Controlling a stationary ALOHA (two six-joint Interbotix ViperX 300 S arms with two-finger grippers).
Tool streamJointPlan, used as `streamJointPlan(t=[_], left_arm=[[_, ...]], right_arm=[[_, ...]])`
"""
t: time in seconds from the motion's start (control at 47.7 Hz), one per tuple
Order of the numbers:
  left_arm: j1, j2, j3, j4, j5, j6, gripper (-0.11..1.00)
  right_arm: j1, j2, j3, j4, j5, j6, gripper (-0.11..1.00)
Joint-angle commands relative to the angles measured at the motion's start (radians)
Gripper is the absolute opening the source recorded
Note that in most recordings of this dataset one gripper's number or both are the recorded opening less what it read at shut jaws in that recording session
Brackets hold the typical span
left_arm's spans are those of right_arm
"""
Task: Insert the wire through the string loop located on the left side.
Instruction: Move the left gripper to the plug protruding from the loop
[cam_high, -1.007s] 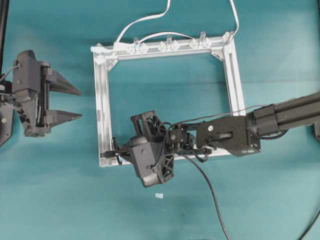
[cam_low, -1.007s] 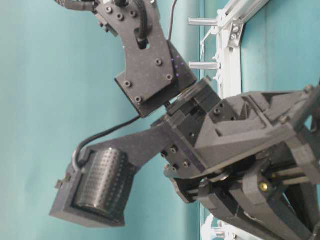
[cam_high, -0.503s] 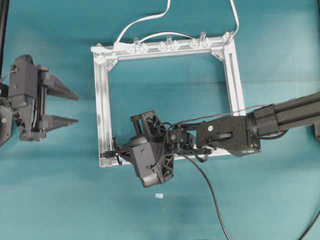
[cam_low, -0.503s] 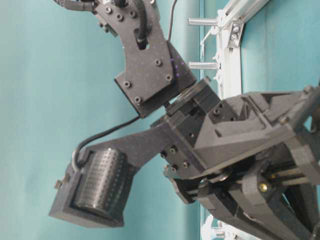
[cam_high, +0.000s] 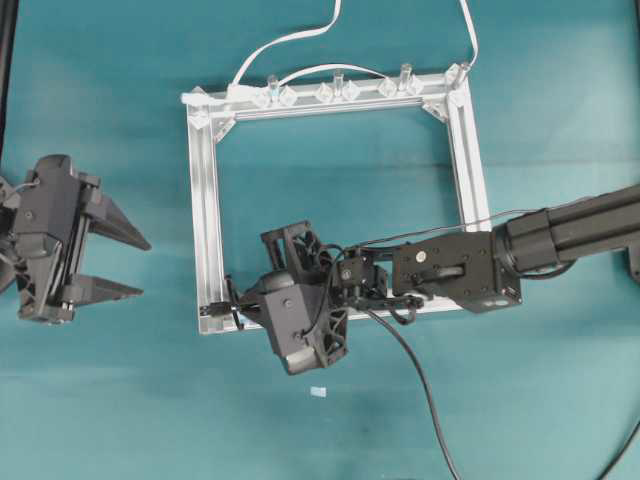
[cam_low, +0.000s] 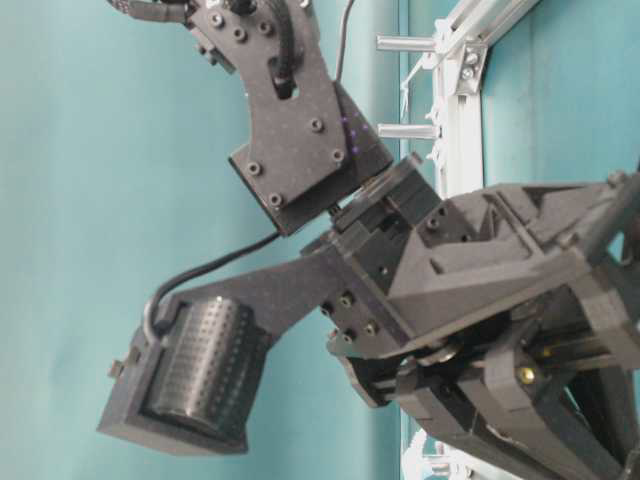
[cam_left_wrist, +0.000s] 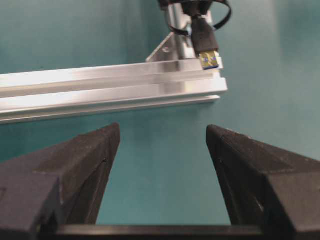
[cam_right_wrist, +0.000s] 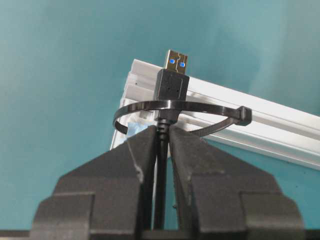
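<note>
My right gripper (cam_right_wrist: 162, 131) is shut on the black wire (cam_right_wrist: 161, 165) just behind its plug (cam_right_wrist: 171, 85). The plug's metal tip pokes out past the thin dark string loop (cam_right_wrist: 210, 106), which rings the plug body above the silver frame's (cam_right_wrist: 280, 125) corner. Seen from overhead, the right gripper (cam_high: 236, 304) sits at the frame's (cam_high: 205, 200) lower-left corner, and the wire (cam_high: 420, 380) trails off to the lower right. The left gripper (cam_high: 145, 268) stands open left of the frame, nothing between its fingers. In its wrist view the plug (cam_left_wrist: 206, 44) hangs beyond the rail (cam_left_wrist: 110, 85), ahead of the open left gripper (cam_left_wrist: 162, 132).
White cables (cam_high: 290, 40) and clear plastic clips (cam_high: 340, 90) run along the frame's top rail. A small white scrap (cam_high: 318, 391) lies on the teal mat below the right wrist. The right arm (cam_high: 560, 240) reaches in across the frame's right side.
The left gripper, still open, has moved down the left side of the overhead view toward the level of the frame's lower-left corner. The right gripper and the wire have not moved.
</note>
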Motion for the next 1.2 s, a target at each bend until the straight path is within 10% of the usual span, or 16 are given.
streamJointPlan(t=[0.0,0.65,1.174], left_arm=[[-0.011,0.002,-0.026,0.002,0.0,-0.009,0.74],[-0.06,0.262,-0.167,0.0,-0.04,-0.015,0.76],[-0.061,0.419,-0.238,0.002,-0.095,-0.169,0.9]], right_arm=[[0.0,-0.02,-0.025,-0.003,-0.005,-0.002,0.09],[-0.002,-0.02,-0.023,-0.003,-0.005,-0.002,0.09],[-0.003,-0.02,-0.02,-0.003,-0.005,-0.002,0.09]])
